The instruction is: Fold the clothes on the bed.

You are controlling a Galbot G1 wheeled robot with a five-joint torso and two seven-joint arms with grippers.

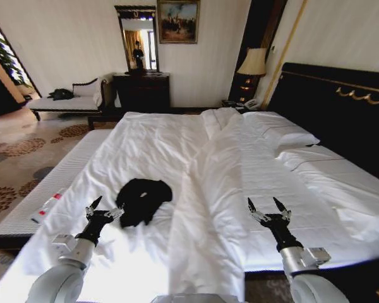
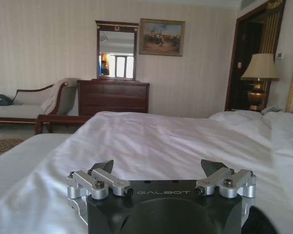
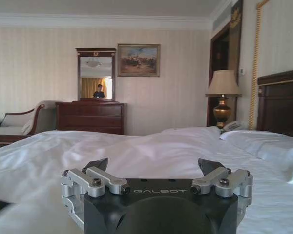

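Note:
The clothes (image 1: 142, 199) lie as a crumpled black T-shirt on the white duvet of the bed (image 1: 196, 145), toward its near left side. My left gripper (image 1: 104, 207) hovers open just left of the shirt, close to its edge, holding nothing. Farther right over bare duvet, my right gripper (image 1: 267, 205) is open too and apart from the shirt. In the left wrist view the open left gripper (image 2: 158, 168) points along the bed (image 2: 151, 141), with a dark bit of the clothes (image 2: 261, 222) at the corner. The right wrist view shows the open right gripper (image 3: 154, 166) above the bed (image 3: 151, 151).
A white upholstered bench (image 1: 50, 180) runs along the bed's left side with a small white and red item (image 1: 46, 207) on it. The dark headboard (image 1: 341, 107) and pillows (image 1: 284, 136) are at the right. A dresser (image 1: 142, 91), chaise (image 1: 66, 101) and lamp (image 1: 252, 63) stand beyond.

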